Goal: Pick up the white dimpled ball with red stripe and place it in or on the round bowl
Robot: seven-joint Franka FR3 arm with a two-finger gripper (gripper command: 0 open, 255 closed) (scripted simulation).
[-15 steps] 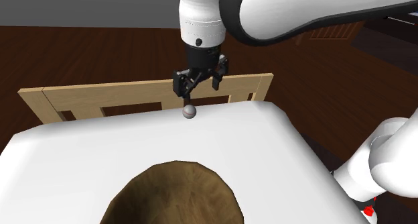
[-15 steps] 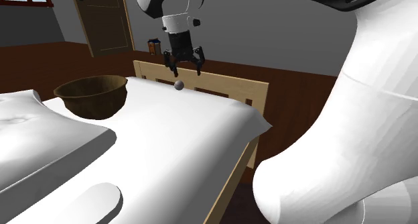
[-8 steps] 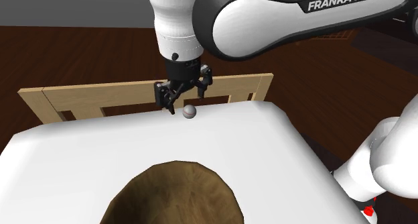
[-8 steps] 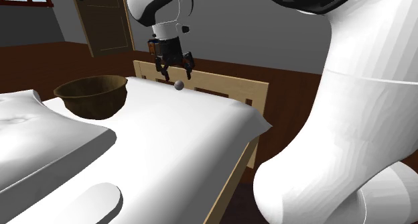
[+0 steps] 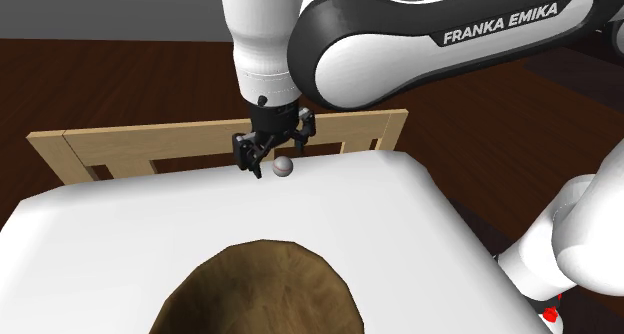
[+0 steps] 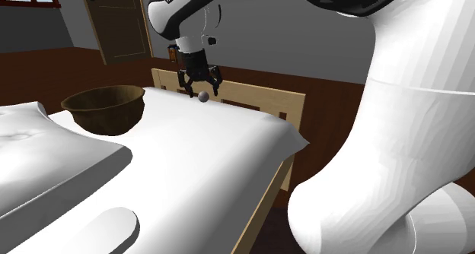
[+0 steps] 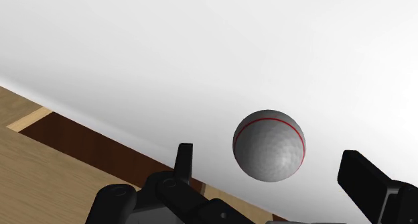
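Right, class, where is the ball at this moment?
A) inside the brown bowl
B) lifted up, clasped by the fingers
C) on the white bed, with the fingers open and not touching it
C: the ball lies on the bed, with clear gaps to the open fingers, away from the bowl.

bed (image 6: 213,153) white | frame (image 5: 150,142) light wood | floor (image 5: 100,82) dark wood | wall (image 6: 304,32) grey | door (image 6: 114,24) brown

Glossy white arm (image 5: 262,32) with dark joint bands, white "FRANKA EMIKA" lettering (image 5: 505,24), all-black two-finger tool (image 5: 275,154).
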